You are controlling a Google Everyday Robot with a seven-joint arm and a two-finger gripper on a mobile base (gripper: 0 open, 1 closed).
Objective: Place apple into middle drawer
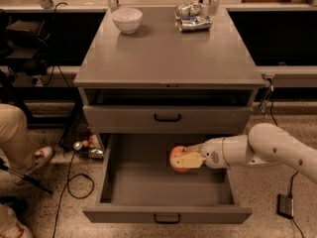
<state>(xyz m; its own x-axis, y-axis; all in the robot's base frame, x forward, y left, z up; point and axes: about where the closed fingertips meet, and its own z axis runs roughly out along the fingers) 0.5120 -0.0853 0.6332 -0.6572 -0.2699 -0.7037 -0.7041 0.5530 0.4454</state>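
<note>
The red-orange apple (178, 158) is held inside the open middle drawer (166, 214), at its centre-right, low over the drawer floor. My gripper (187, 159) comes in from the right on a white arm and is shut on the apple, one pale finger lying across its front. The middle drawer is pulled fully out, its black handle (166, 218) facing front. The upper drawer (167, 119) above it is closed.
A white bowl (127, 19) and two crushed cans (192, 17) stand at the back of the grey tabletop (168, 53). A seated person's leg and shoe (22, 143) are at the left. Cables and small items (84, 148) lie on the floor left of the drawer.
</note>
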